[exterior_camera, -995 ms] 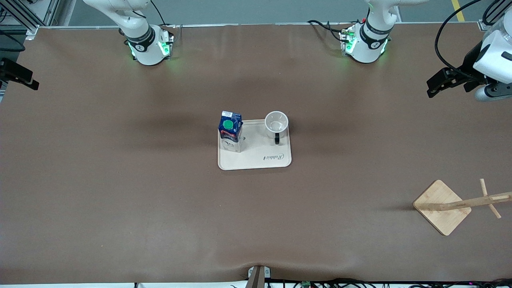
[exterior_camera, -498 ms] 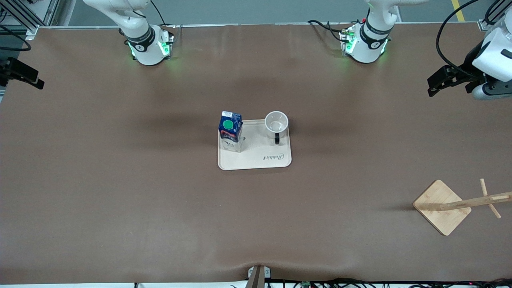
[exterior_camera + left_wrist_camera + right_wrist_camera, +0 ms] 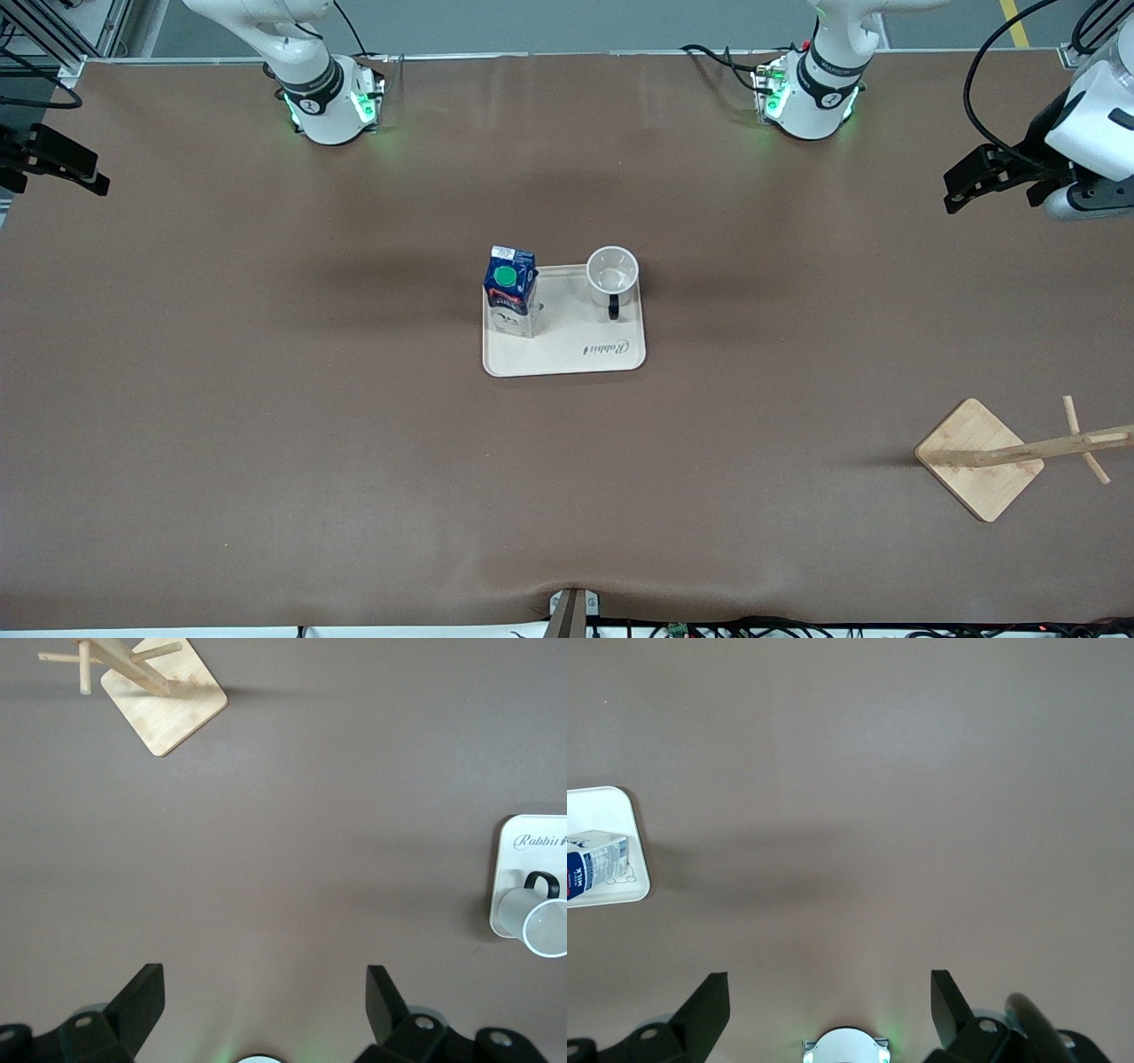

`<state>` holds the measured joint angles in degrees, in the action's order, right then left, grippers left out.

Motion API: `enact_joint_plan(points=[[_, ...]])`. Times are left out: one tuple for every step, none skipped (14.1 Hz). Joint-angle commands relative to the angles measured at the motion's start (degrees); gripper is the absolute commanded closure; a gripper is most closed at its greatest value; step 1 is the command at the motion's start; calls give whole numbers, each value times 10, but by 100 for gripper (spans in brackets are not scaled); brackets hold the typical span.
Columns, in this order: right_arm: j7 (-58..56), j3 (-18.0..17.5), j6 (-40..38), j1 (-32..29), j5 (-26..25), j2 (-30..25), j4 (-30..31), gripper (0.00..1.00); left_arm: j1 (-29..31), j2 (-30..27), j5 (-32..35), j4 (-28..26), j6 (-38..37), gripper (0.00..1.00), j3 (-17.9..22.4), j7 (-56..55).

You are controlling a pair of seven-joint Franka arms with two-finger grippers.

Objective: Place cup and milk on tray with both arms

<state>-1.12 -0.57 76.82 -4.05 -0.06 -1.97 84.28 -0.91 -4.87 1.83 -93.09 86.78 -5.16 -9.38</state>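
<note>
Milk and cup stand on the tray at mid-desk; both arms hang empty at the desk's ends.

The tray (image 3: 564,341) lies at the centre of the frame on the brown desk (image 3: 266,399), its long axis across the picture, the "Rabbit" script along its lower edge. The milk (image 3: 510,291) stands upright in the tray's upper corner toward the right arm's end, green cap up. The cup (image 3: 612,270) stands mouth-up in the other upper corner, its black handle pointing toward the front camera. The left gripper (image 3: 266,994) hovers over the desk at the frame's right edge, jaws wide and empty; the right gripper (image 3: 830,997), at the left edge, likewise. A wooden stand (image 3: 979,457) sits at lower right.
</note>
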Motion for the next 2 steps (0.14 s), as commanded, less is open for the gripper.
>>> enact_joint_plan(points=[[-9,3,-7,1,5,-9,1,0,2,-7,-9,5,-3,0,-2,-5],[-9,3,-7,1,5,-9,2,0,1,-6,-9,6,-3,0,-3,-6]])
